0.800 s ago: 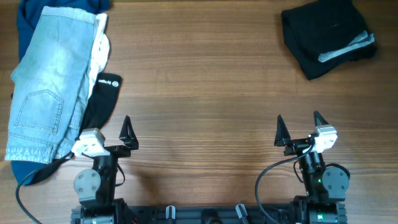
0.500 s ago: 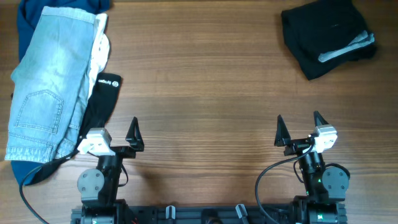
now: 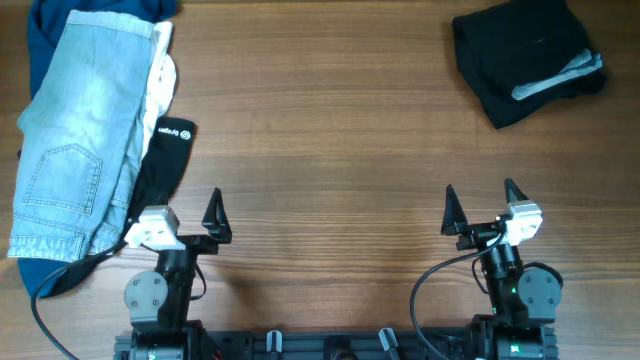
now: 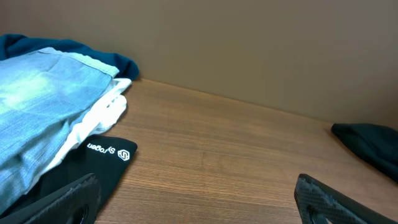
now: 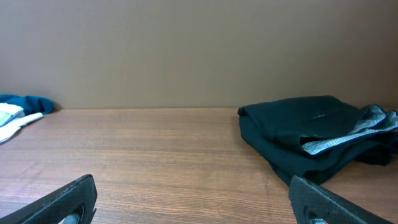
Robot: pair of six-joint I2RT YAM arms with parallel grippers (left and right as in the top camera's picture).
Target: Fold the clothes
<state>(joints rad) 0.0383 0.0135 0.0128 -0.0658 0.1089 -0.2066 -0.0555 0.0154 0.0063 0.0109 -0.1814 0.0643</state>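
Light-blue denim jeans (image 3: 75,130) lie on top of a pile at the table's far left, over a navy garment (image 3: 45,25), a white one (image 3: 162,85) and a black one with a white logo (image 3: 170,140). The pile also shows in the left wrist view: jeans (image 4: 37,112), white garment (image 4: 102,115), black logo garment (image 4: 106,162). My left gripper (image 3: 185,222) is open and empty just right of the pile's near end. My right gripper (image 3: 480,205) is open and empty at the near right.
A folded black garment with a grey strip (image 3: 525,60) lies at the far right, seen in the right wrist view too (image 5: 311,137). Bare wooden table (image 3: 330,150) lies between the pile and it. Arm bases stand at the near edge.
The left arm has shifted slightly right between the earliest frame and now. The right arm and the clothes have not moved.
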